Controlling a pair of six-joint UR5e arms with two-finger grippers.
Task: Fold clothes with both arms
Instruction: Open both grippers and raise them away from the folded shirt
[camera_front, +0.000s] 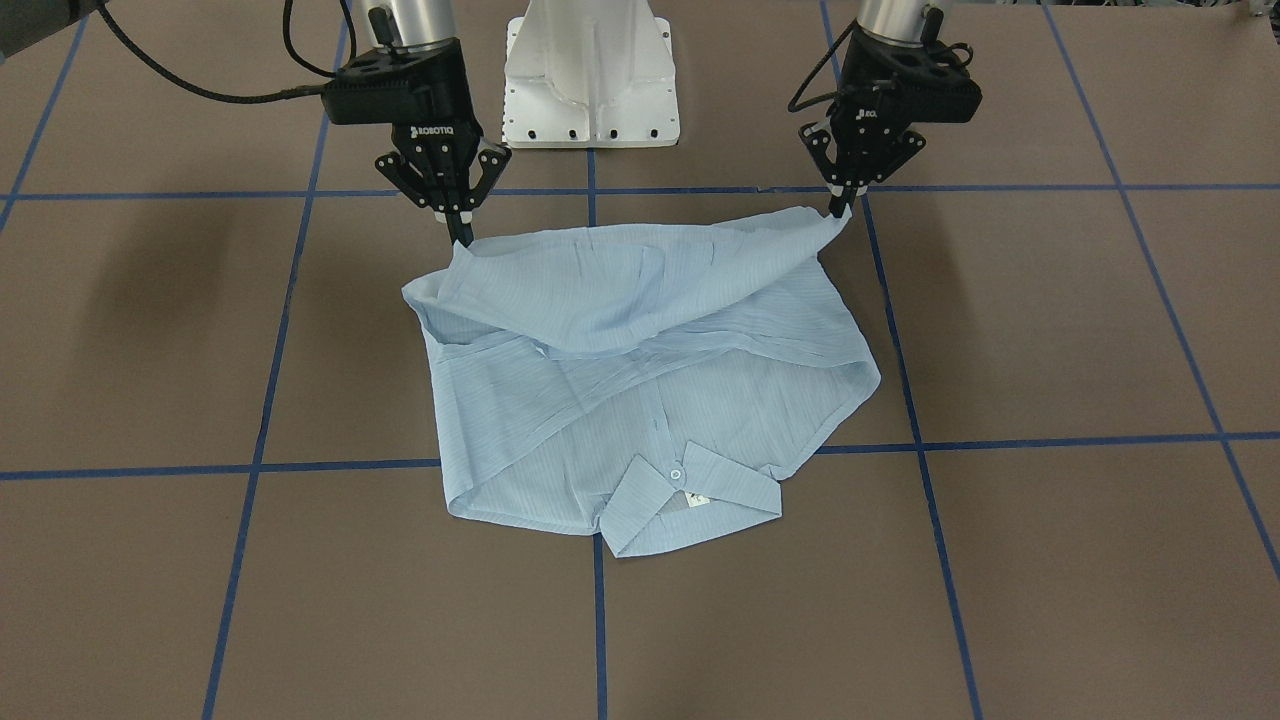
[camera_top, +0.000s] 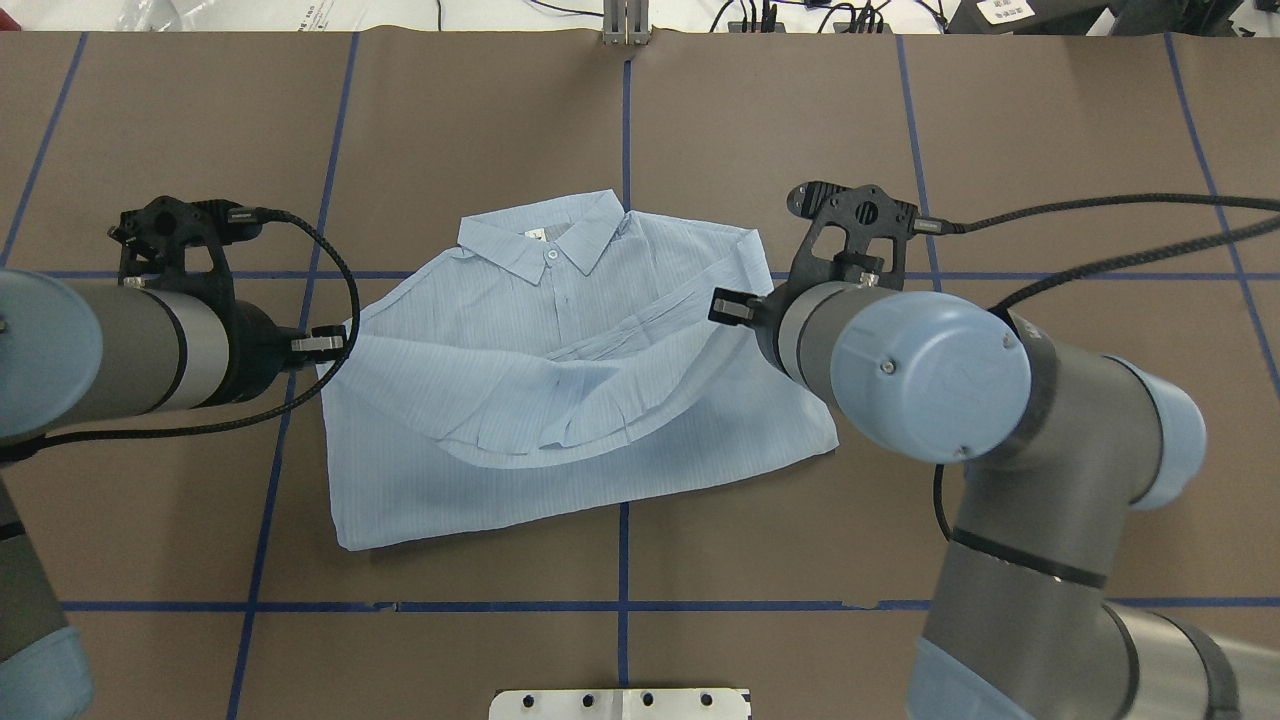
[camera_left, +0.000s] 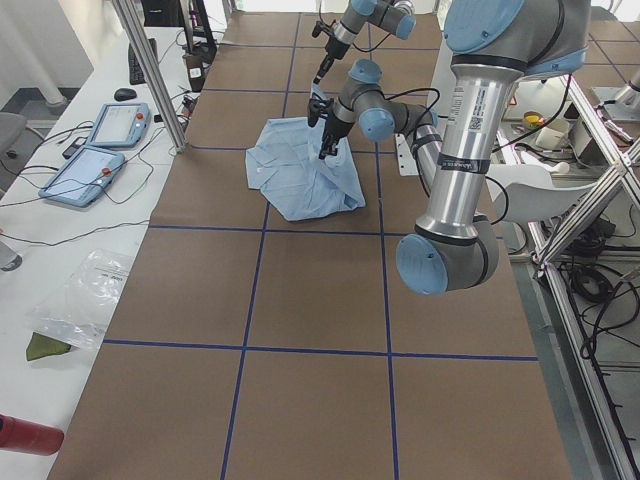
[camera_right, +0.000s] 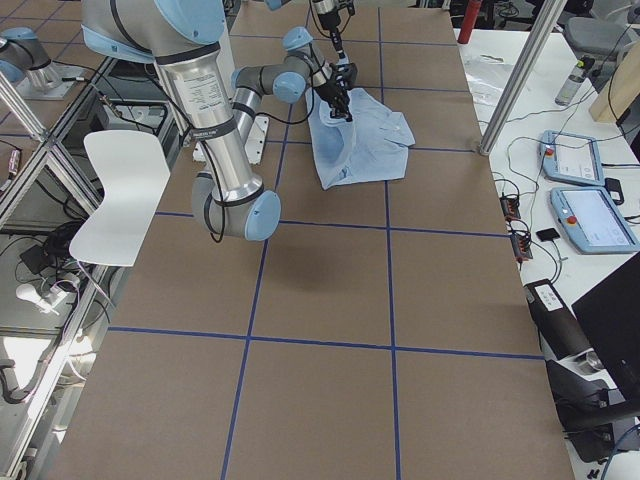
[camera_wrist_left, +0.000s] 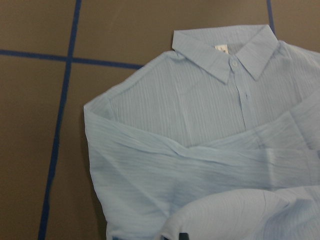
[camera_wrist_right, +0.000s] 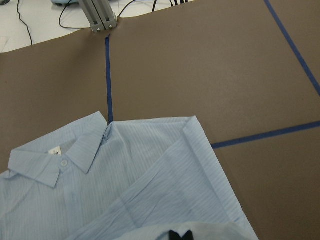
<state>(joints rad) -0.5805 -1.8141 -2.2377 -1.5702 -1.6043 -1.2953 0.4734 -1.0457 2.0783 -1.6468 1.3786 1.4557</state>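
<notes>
you're looking at a thin light-blue pinstriped button-front shirt (camera_front: 640, 400) lying front-up on the brown worktop (camera_front: 1050, 320), its pointed collar (camera_front: 690, 495) buttoned and turned away from the robot. the hem edge on the robot's side is raised off the worktop and sags between two pinched corners. the grey-and-silver left arm (camera_top: 120, 345) has its black left gripper (camera_front: 838, 208) closed on one corner; the right arm (camera_top: 930, 365) has its right gripper (camera_front: 461, 238) closed on the other. both grippers point downward.
</notes>
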